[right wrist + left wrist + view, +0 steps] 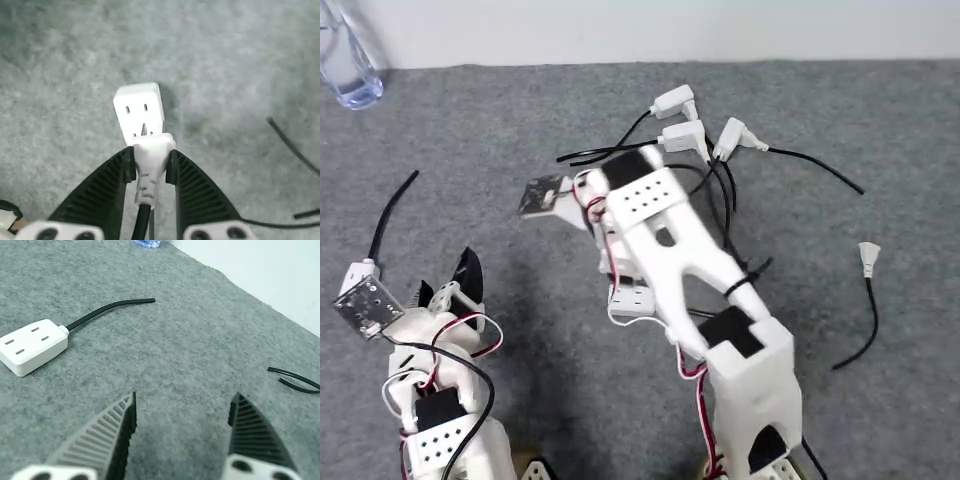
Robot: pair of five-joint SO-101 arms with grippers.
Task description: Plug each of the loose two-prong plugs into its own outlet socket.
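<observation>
Right wrist view: the right end effector [150, 158] is clenched on a white two-prong plug [150, 147], whose prongs are still short of the slots of a white outlet block [137, 106] lying on the grey-felted bench [240, 60]. The left end effector [182, 412] hangs released over bare felt, with a second outlet block [31, 345] and its black cord [110, 307] off to one side. Another loose plug [868, 256] lies well apart.

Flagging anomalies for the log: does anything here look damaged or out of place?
The white rectangular outlet block has a black cord that ends cut short on the grey carpet, joined to nothing.
</observation>
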